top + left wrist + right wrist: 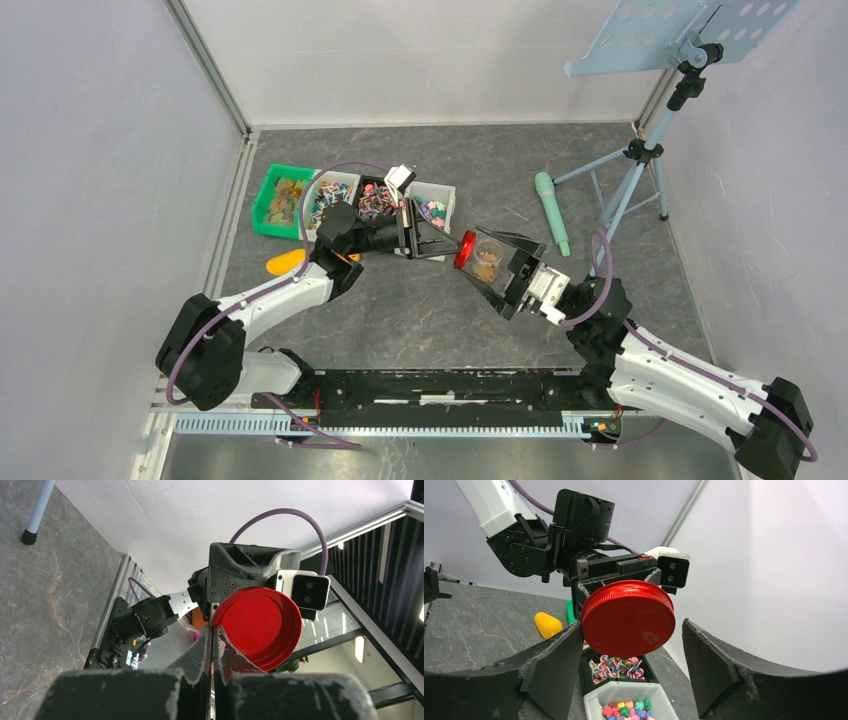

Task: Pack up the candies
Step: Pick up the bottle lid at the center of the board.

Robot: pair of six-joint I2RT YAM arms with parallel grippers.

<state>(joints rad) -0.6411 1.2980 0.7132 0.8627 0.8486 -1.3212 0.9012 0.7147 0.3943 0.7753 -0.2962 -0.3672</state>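
Observation:
My left gripper [453,249] [214,628] is shut on the rim of a red round lid [465,250] [260,625] and holds it up on edge, hollow side toward its wrist. My right gripper [474,254] [632,625] is open, fingers wide. The lid [628,617] sits at its fingertips with a gap on the right side. A clear jar [488,258] holding a few candies shows between the right fingers from above; nothing shows it gripped. More candies fill the black bin [616,666] and the white bin [626,710].
Several candy bins stand in a row at the back, from green [283,200] to white [432,207]. An orange scoop [285,263] [547,624] lies left of the left arm. A teal handle [552,212] and a stand's tripod [640,150] are at the right.

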